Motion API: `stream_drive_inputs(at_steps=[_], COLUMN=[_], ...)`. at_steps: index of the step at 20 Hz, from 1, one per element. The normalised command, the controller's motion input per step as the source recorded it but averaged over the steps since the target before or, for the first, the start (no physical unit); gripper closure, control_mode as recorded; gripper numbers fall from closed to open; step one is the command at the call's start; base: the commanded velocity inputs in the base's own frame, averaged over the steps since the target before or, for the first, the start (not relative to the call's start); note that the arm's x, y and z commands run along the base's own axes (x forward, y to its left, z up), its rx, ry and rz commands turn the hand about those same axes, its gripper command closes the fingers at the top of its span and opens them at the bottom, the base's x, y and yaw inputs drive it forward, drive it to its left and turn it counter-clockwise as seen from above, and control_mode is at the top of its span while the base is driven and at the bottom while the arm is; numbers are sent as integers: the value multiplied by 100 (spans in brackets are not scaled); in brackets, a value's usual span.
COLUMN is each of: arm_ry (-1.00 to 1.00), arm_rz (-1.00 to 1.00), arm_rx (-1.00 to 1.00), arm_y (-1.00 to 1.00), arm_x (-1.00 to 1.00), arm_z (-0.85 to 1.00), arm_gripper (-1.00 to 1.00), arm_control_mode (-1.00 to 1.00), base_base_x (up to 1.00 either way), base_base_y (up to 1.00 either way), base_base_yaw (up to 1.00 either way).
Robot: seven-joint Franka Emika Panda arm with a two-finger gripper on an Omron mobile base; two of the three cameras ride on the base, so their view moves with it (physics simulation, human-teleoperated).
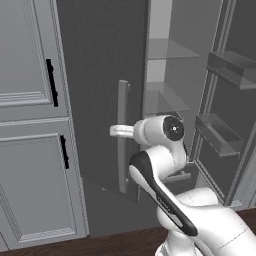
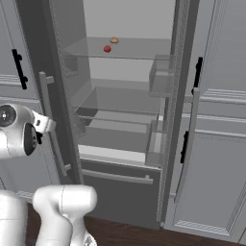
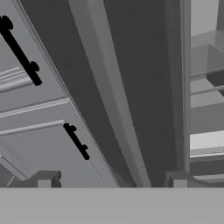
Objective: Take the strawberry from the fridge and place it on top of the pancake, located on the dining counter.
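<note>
- On the fridge's [image 2: 120, 96] top glass shelf [image 2: 129, 49] sits the strawberry [image 2: 107, 48], just beside a small tan-orange item [image 2: 114, 40].
- No writing or labels can be read anywhere.
- Right door stands open; its door bins [image 1: 220, 134] look bare.
- End effector [image 3: 111, 179] faces the left door's bar handle [image 3: 114, 100], its tips spread wide apart, pinching nothing.

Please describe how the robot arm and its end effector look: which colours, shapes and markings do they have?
The arm is glossy white with rounded, bulbous links. A black band curves along one link, and a dark round joint cap has a small pale centre. The end effector has two small, blocky light-grey fingertips. No cables are visible.
</note>
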Motion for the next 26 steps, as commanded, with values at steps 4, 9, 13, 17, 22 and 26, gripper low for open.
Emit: stream_drive_inputs(at_steps=[4,9,13,17,22,26], arm_ry=[4,8,5,1,0,5], arm_rz=[-8,-11,-12,-7,-3,0], arm_rx=[28,19,12,10,11,12], arm_y=[-42,-71,-82,-86,-55,-7], arm_x=[-93,-33,0,0,16,75], arm_z=[38,18,16,4,0,0], arm_gripper=[-100,-100,-100,-100,-100,-100], arm_control_mode=[-100,-100,-100,-100,-100,-100], base_base_x=[0,0,0,0,0,0], base_base_y=[0,0,0,0,0,0], base_base_yaw=[0,0,0,0,0,0])
